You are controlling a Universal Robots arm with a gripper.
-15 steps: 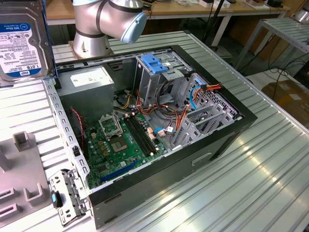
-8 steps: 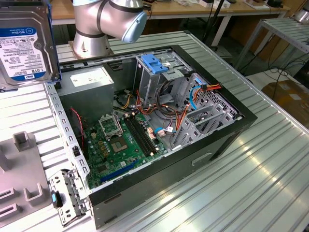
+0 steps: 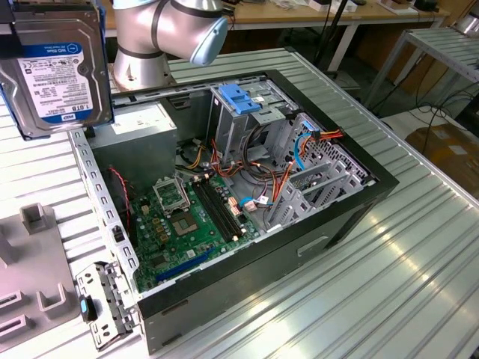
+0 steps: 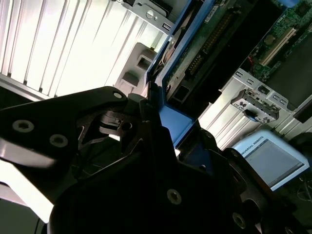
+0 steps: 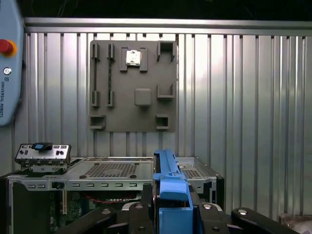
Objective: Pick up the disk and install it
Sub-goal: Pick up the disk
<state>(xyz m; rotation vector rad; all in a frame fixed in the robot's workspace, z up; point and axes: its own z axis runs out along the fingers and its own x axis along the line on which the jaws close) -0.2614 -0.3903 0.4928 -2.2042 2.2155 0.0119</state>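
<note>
Looks like a robotics lab or workshop. Shown by the ribbed metal worktop [image 3: 419,247], the opened computer case [image 3: 247,292], the grey fixture plate [image 5: 124,97], and wooden benches [image 3: 299,15], loose cables [image 3: 438,112] and a cardboard box [image 3: 449,146] behind.

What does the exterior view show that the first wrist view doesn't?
Exterior view: the disk's white-and-blue label, the silver arm, the blue bracket on the drive cage. First wrist view: a red button on a pale blue pad, and the black pincer clamped on the disk's blue rail. Both: the disk, the open computer case, the ribbed metal table.
</note>
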